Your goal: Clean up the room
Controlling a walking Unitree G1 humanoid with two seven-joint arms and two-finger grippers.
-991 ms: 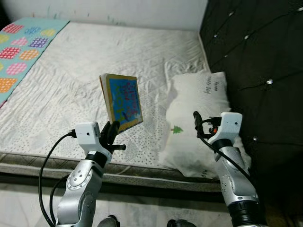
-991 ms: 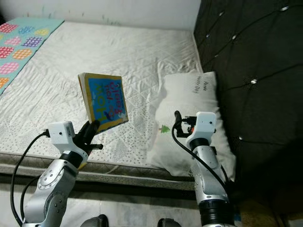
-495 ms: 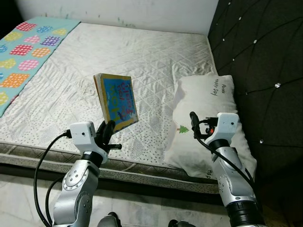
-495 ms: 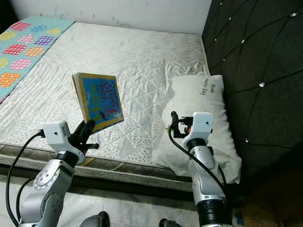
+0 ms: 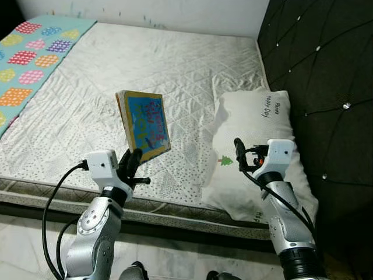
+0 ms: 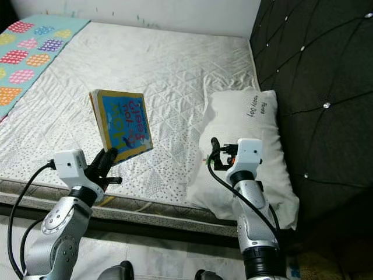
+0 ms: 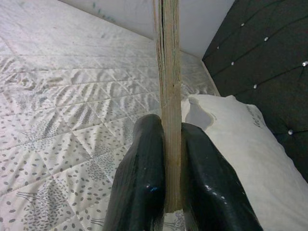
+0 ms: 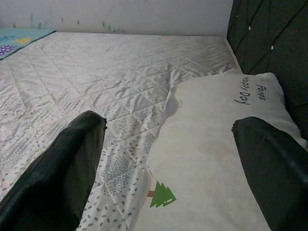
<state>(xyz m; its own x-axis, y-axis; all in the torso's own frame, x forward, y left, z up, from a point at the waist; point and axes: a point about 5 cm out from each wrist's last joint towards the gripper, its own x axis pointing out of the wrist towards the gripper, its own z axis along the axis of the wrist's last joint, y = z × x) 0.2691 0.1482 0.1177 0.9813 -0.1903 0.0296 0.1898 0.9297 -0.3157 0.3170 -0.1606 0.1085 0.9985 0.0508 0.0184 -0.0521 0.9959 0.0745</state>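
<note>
The left gripper [image 5: 132, 165] is closed on the lower edge of a blue picture book [image 5: 144, 125], one black finger [image 7: 140, 178] pressed to each cover. The book stands nearly upright, raised clear of the bed [image 5: 145, 64] and above its near edge, on the side of the pillow [image 5: 256, 146] away from the headboard [image 5: 326, 70]. The right gripper [image 8: 168, 168] carries nothing; its fingers are spread wide, and it hovers just over the pillow's near end.

Judged step: carrying the book to wherever it belongs. The destination is not in view.

Procedure for this step:
- Maintain clamping pressure. The grip covers only a small part of the book near one edge, so the tall, unsupported portion is likely to pivot if the arm swings quickly.
- Hold the book vertical, spine side steady, and turn the body slowly.
- Keep the book clear of the pillow and the headboard during any turn.
- Keep the right gripper free and off the pillow; it is available to steady the book's upper edge if the book starts to tilt.

A patterned quilt [image 5: 29, 55] lies on the bed, well away from the pillow.
</note>
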